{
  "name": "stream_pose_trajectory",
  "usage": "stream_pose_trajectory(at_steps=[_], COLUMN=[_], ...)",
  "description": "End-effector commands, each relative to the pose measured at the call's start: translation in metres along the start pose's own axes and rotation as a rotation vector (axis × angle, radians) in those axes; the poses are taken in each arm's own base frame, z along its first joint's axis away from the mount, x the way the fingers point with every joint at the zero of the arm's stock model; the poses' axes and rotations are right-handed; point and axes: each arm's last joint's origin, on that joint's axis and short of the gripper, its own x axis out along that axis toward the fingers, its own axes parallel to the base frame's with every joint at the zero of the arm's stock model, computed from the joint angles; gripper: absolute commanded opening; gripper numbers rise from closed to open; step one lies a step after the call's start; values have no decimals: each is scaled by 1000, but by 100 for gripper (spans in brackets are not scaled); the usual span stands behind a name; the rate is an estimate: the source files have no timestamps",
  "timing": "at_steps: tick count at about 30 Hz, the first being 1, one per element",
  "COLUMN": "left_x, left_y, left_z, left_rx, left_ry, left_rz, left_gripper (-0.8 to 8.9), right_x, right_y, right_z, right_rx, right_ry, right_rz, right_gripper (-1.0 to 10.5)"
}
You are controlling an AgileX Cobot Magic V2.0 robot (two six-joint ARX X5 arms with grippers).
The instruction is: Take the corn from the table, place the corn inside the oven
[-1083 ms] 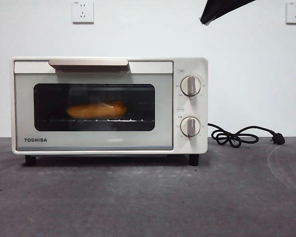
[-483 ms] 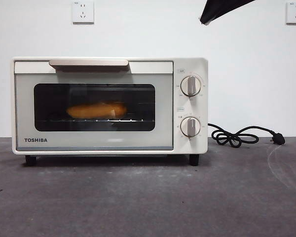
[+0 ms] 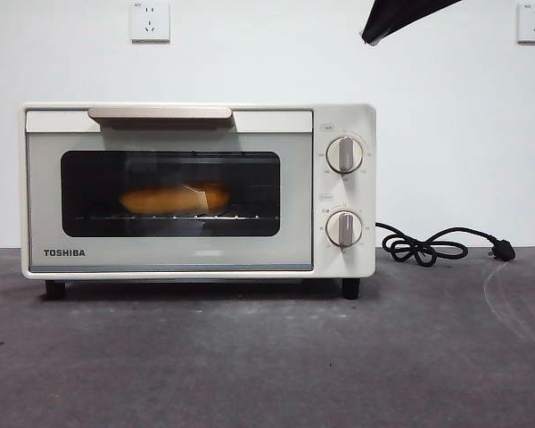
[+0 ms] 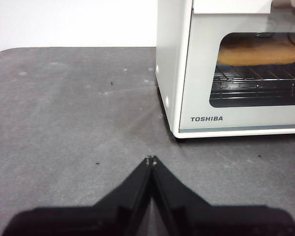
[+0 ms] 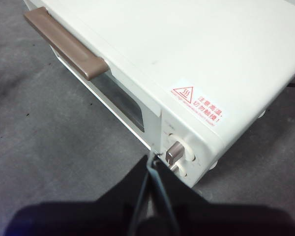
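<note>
The corn [image 3: 174, 199] lies on the wire rack inside the cream-white oven [image 3: 196, 259], seen through the dark window of its closed door; the left wrist view shows the corn [image 4: 258, 50] on the rack too. My left gripper [image 4: 151, 159] is shut with nothing in it, low over the table [image 3: 267, 357] beside the oven's [image 4: 174, 73] left corner. My right gripper [image 5: 153, 158] is shut and empty, high above the oven's [image 5: 196, 54] knob side. A black tip [image 3: 397, 18] at the front view's top right is an arm.
A coiled black power cord with plug [image 3: 441, 245] lies on the table right of the oven. Two wall sockets [image 3: 150, 20] sit on the white wall behind. The bar handle [image 5: 64, 44] runs along the door's top edge, and two knobs [image 3: 344, 154] are on the right panel.
</note>
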Motion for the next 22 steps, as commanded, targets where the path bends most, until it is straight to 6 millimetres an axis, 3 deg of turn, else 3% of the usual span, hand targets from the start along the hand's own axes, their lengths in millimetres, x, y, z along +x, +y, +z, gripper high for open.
stream_pose_trajectory(at_steps=[1, 15, 19, 22], left_x=[1, 1, 1, 1], left_y=[0, 0, 0, 0], left_z=[-1, -1, -1, -1], left_rx=[5, 5, 5, 5], left_ry=[-6, -6, -6, -6], left_rz=[-2, -2, -2, -2], left_gripper=[-3, -3, -3, -3], right_x=[1, 1, 0, -4], right_y=[0, -1, -5, -20], right_z=[0, 2, -2, -11], right_rx=[-6, -15, -10, 35], right_ry=[-3, -24, 38, 112], right_rz=[0, -17, -119, -248], right_gripper=[1, 1, 1, 1])
